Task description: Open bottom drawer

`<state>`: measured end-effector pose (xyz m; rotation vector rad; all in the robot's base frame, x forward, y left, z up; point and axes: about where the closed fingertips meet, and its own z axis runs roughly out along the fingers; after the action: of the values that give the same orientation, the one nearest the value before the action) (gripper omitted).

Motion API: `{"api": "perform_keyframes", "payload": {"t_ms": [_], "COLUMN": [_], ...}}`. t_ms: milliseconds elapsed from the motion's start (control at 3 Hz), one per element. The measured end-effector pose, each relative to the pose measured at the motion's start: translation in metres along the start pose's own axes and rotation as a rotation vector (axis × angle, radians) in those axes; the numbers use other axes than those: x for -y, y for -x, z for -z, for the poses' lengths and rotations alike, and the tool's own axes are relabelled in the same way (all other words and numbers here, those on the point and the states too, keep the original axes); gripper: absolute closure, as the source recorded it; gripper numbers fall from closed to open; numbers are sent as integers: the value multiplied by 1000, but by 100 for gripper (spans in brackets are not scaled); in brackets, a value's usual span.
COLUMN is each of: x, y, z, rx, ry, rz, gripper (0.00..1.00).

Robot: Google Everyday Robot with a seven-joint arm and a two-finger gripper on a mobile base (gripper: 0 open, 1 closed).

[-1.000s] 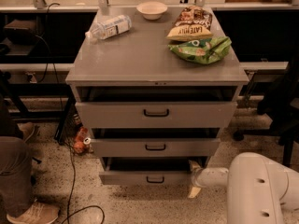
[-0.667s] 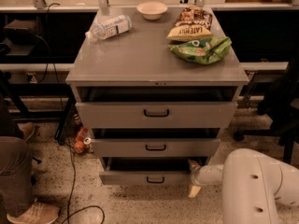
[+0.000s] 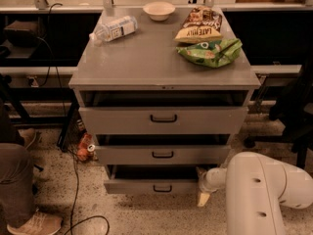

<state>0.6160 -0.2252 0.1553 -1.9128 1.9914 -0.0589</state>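
The grey metal cabinet has three drawers, all pulled out a little. The bottom drawer is the lowest one, with a plain grey front and a small black loop handle. It stands out a short way, with a dark gap above its front. My gripper is low at the drawer's right end, just beside the front's right corner, on a white arm that comes in from the lower right. Only one pale fingertip shows clearly, pointing down at the floor.
On the cabinet top lie a plastic bottle, a white bowl and two snack bags. A person's leg and shoe are at lower left. Cables and cans lie on the floor left of the cabinet.
The white arm has moved a little to the left in the view. The gripper stays at the bottom drawer's right end. The drawers look unchanged.
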Motion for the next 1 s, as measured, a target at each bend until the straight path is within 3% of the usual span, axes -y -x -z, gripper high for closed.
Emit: {"api": "perform_keyframes", "payload": {"t_ms": [1000], "x": [-22], "y": [-9], "z": [9], "rx": [-5], "ry": [49], "rz": [-72], "gripper": [72]}}
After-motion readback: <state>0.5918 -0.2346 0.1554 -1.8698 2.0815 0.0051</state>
